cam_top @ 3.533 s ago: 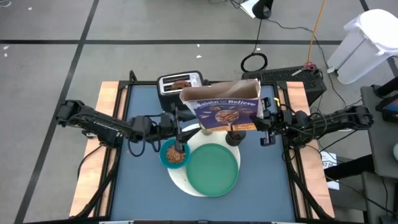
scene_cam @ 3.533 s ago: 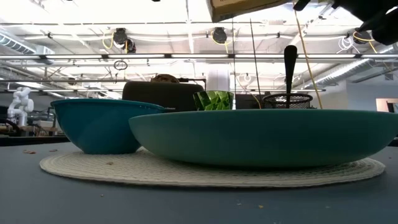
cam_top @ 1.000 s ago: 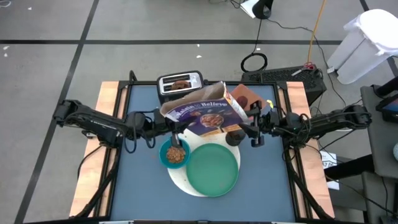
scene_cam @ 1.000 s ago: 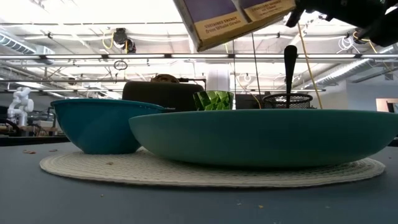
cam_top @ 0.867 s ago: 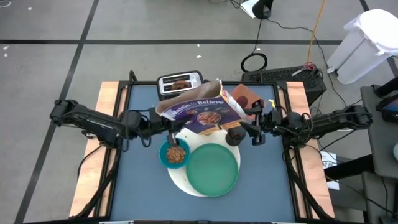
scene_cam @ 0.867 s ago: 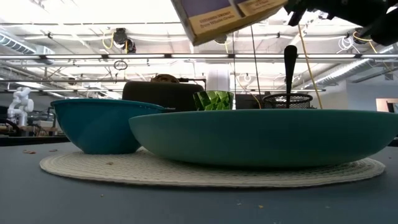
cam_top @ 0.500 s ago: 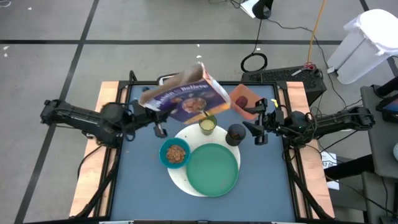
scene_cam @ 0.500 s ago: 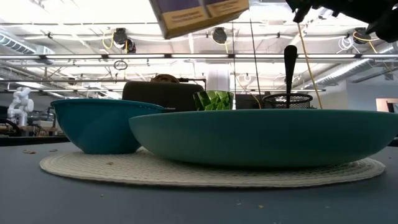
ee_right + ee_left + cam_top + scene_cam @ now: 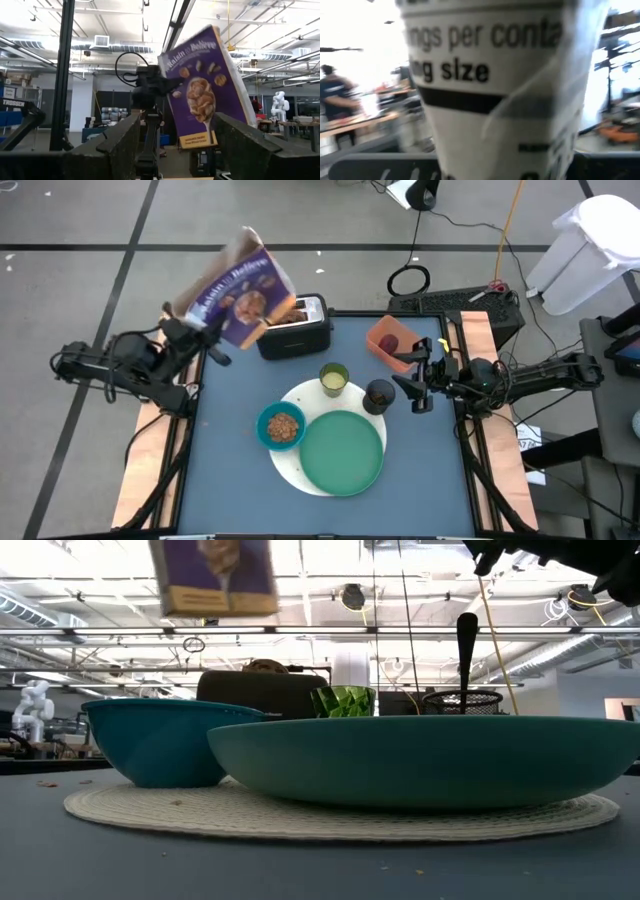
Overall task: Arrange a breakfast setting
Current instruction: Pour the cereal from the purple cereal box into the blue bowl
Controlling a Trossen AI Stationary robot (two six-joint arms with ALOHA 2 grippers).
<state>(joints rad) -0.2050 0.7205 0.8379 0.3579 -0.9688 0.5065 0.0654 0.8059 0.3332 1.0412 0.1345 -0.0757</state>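
My left gripper (image 9: 192, 332) is shut on a purple cereal box (image 9: 238, 288), high over the table's far left corner; the box also shows in the low view (image 9: 215, 575) and the right wrist view (image 9: 202, 85). On the white round disc (image 9: 284, 470) sit the blue bowl (image 9: 282, 426), with cereal in it, and the green plate (image 9: 343, 452). The lime cup (image 9: 334, 378) and the small black cup (image 9: 379, 394) stand behind them; a spoon (image 9: 467, 645) stands upright in the black cup. My right gripper (image 9: 412, 378) is open beside the black cup, with nothing between its fingers. My left gripper holds the cereal box by its narrow side (image 9: 169, 86), about halfway up; the fingers come level from the table's left. The box is lifted clear of everything and stands roughly upright, tilted, with its open top flap (image 9: 250, 238) up. The box itself hides the fingertips.
A silver toaster (image 9: 292, 326) stands at the far edge, partly under the box. An orange tray (image 9: 392, 340) with a dark-red fruit (image 9: 392, 343) lies at the far right, near my right gripper. Bare blue table lies at the near left and near right.
My left gripper has carried the cereal box up and toward the table's far left corner, away from over the bowl and cup. The box has stayed roughly upright. My right gripper has stayed beside the black cup.
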